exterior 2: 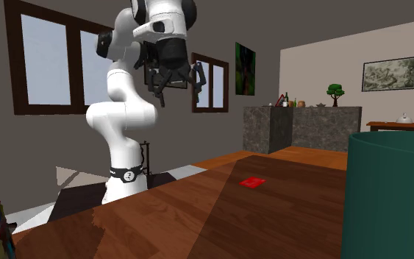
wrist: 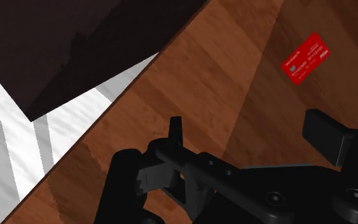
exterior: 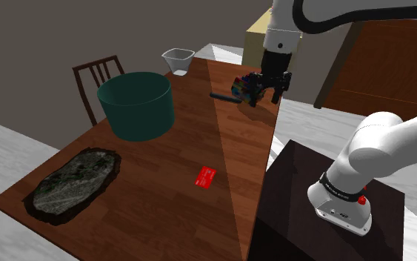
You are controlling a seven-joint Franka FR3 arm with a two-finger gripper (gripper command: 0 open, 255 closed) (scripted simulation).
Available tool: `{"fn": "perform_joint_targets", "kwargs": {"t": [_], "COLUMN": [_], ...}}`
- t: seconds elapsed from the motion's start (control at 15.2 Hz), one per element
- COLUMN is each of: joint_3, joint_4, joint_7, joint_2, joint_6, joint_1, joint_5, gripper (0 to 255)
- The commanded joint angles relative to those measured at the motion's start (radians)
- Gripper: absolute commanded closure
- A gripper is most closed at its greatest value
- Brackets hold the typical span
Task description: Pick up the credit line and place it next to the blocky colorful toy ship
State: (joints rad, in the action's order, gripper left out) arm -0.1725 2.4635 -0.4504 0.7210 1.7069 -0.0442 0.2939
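- One arm served this rig, so no question arose of which hand was nearer. Its black gripper (exterior: 269,90) hung raised over the far end of the wooden table (exterior: 162,215), close by the colourful toy ship (exterior: 241,87) as the shoulder view showed it.
- Fingers: released. In the wrist view the two fingers (wrist: 176,135) stood well apart with only bare table between them. Nothing was held.
- Task's thing: the red card (exterior: 206,176) lay flat on the table, well apart from both the gripper and the toy ship. It sat to the shoulder view's lower left of the hand, on the half of the table nearer the stand (exterior: 325,215).
- Governing relation: in the wrist view the red card (wrist: 306,58) lay ahead of the fingers and out past one of them, not between the two. Its long axis ran on a slant to the line joining the fingertips, neither along it nor square across it.
- Judgement: the reach for the card had not yet begun. The hand would need to travel toward the stand side, descend, and probably turn at the wrist so the fingers close across the card's short width.
- Risk, as judged: a thin card flat on wood offers little edge, and the fingertips could skid over it.
- A green tub (exterior: 135,105) and a dark slab (exterior: 73,182) stood at the shoulder view's left, off that route.
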Motion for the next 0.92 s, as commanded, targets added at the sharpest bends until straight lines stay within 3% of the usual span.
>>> {"fn": "perform_joint_targets", "kwargs": {"t": [0.0, 0.86], "joint_3": [-0.034, -0.241], "joint_4": [0.032, 0.065], "joint_7": [-0.077, -0.487], "joint_2": [-0.031, -0.381], "joint_6": [0.044, 0.378], "joint_1": [-0.001, 0.025], "joint_5": [0.052, 0.389], "gripper": [0, 0]}}
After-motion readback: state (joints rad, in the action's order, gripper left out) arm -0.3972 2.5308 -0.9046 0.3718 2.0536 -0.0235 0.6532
